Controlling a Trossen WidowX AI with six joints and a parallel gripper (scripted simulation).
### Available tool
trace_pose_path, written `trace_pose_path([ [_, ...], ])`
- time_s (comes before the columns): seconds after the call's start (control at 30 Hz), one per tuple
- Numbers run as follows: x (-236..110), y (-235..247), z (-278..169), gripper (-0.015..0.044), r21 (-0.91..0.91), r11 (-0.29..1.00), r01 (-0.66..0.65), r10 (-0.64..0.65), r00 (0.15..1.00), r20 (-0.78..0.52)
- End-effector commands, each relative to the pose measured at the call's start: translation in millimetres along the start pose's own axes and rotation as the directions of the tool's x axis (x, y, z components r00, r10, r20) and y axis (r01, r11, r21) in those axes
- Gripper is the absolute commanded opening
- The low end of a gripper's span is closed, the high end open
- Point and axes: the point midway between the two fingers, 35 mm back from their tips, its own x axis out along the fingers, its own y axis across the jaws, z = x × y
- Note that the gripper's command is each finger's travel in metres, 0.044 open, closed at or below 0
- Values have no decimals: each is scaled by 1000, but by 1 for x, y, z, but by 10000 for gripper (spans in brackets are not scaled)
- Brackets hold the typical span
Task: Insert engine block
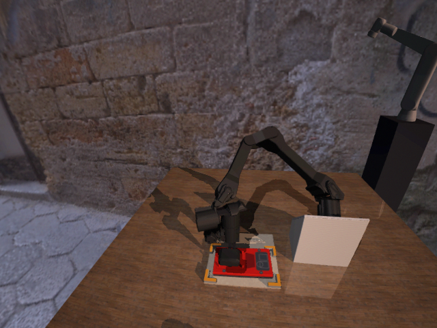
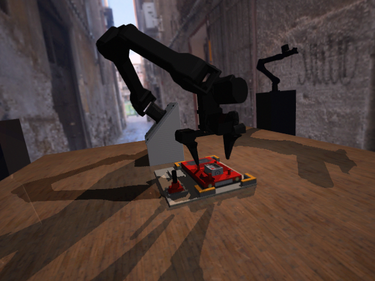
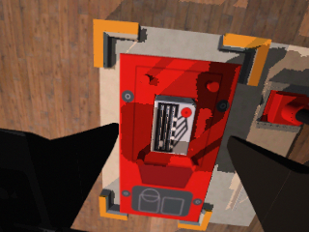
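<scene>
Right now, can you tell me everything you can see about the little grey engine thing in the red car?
The engine block is a small, light grey, boxy piece that looks like plastic. Its top has dark parallel slots on one side, slanted lines on the other, and a red round dot near a corner. It sits upright in the opening of the red car body, with its top standing a little above it in the exterior view. The open gripper has a finger on each side, apart from it, so nothing grips it.

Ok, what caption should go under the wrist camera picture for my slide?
Open end effector above the gray engine block sitting in the red car body, fingers spread wide either side.
</scene>
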Motion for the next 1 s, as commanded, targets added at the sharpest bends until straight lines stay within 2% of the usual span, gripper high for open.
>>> trace_pose_path([
  [0.0,-1,0,-1,388,7,1000,-4,4,1000,-8],
  [0.5,-1,0,-1,0,7,1000,-4,4,1000,-8],
  [0.97,-1,0,-1,0,7,1000,-4,4,1000,-8],
])
